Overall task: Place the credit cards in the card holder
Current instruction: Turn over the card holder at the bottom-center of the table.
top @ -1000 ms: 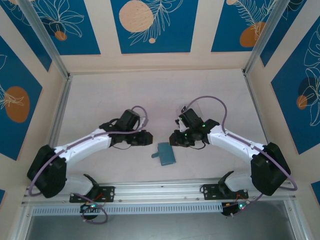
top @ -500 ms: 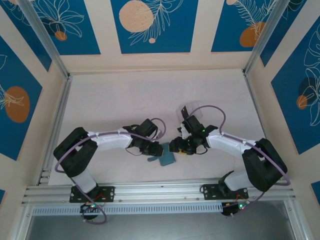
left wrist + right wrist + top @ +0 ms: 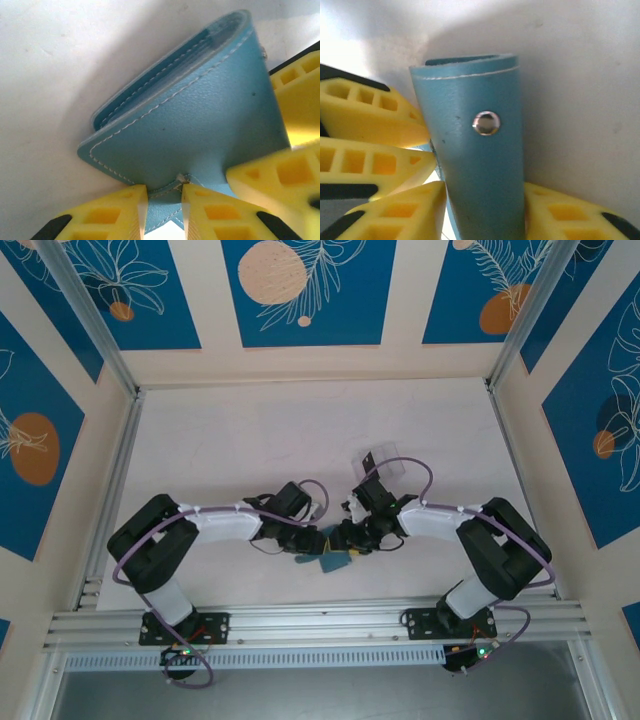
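From above, the card holder [image 3: 333,561] sits low-centre in the frame, on the table [image 3: 220,440]. The left wrist view reveals the left hand [image 3: 164,210] pinching its stitched edge. The right wrist view shows its snap stud [image 3: 486,123] and the right hand [image 3: 485,210] clamping its sides.

The white tabletop [image 3: 250,430] is matte and faintly scuffed. A small clear plastic box [image 3: 378,462] sits on it right of centre, turned askew to the table's edges. Aluminium posts [image 3: 90,315] rise from the two far corners, leaning outward in the top view, and a slotted aluminium rail [image 3: 320,618] runs along the near edge. The cream walls carry blue panels [image 3: 308,300] with white leaf outlines and round discs [image 3: 273,270] — peach at the back, orange at the sides.
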`<state>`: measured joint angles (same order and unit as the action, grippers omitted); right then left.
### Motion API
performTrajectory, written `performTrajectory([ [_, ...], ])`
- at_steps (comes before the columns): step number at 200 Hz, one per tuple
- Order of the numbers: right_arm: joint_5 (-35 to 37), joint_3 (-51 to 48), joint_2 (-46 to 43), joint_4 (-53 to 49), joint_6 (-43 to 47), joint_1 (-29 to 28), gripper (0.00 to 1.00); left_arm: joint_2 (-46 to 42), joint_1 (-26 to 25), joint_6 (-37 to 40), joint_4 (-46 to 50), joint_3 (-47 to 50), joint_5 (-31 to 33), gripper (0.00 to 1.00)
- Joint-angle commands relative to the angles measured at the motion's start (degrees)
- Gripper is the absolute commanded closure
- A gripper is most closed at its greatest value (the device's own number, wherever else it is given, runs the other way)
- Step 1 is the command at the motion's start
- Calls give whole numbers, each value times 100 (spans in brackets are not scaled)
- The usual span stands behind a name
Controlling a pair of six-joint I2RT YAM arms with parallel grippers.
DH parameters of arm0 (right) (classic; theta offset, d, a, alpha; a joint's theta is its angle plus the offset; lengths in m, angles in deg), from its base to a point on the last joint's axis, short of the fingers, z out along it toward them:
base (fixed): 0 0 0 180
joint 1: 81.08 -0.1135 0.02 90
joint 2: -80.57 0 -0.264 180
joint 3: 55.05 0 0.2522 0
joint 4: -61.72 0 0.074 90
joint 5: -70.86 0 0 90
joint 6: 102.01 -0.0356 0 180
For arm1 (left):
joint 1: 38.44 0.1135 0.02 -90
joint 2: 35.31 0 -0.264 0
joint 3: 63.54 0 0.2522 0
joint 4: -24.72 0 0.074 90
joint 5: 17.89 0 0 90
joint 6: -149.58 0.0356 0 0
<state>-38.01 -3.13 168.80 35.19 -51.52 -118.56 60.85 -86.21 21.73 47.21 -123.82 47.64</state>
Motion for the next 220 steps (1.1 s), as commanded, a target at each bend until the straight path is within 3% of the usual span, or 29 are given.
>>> performTrajectory([
  [1,-478,-47,-60,376,-70,-67,78,244,-40,-152,-137,247,-29,75],
  [20,-199,-4,-378,82,-22,-42,100,58,66,-218,-256,296,-182,74],
  [35,508,158,-788,-585,72,-39,100,-259,247,-273,-295,398,-124,69],
  [73,3648,1263,-1501,-3036,83,-474,100,-1240,643,5,352,588,808,44],
  [102,5485,1989,-1142,-4532,-310,-1041,100,-1627,934,146,704,655,956,38],
  [125,6708,2587,-249,-5759,-1135,-1646,100,-1821,1111,98,767,756,1021,37],
  [161,7220,3237,1298,-6664,-1953,-2223,100,-1910,1244,9,879,823,1093,37],
  [188,7114,3745,2318,-6702,-2078,-2603,100,-2118,1319,-64,895,940,1126,37],
  [220,6609,4393,3192,-6180,-1629,-2950,78,-2281,1418,-96,1009,984,1163,37],
])
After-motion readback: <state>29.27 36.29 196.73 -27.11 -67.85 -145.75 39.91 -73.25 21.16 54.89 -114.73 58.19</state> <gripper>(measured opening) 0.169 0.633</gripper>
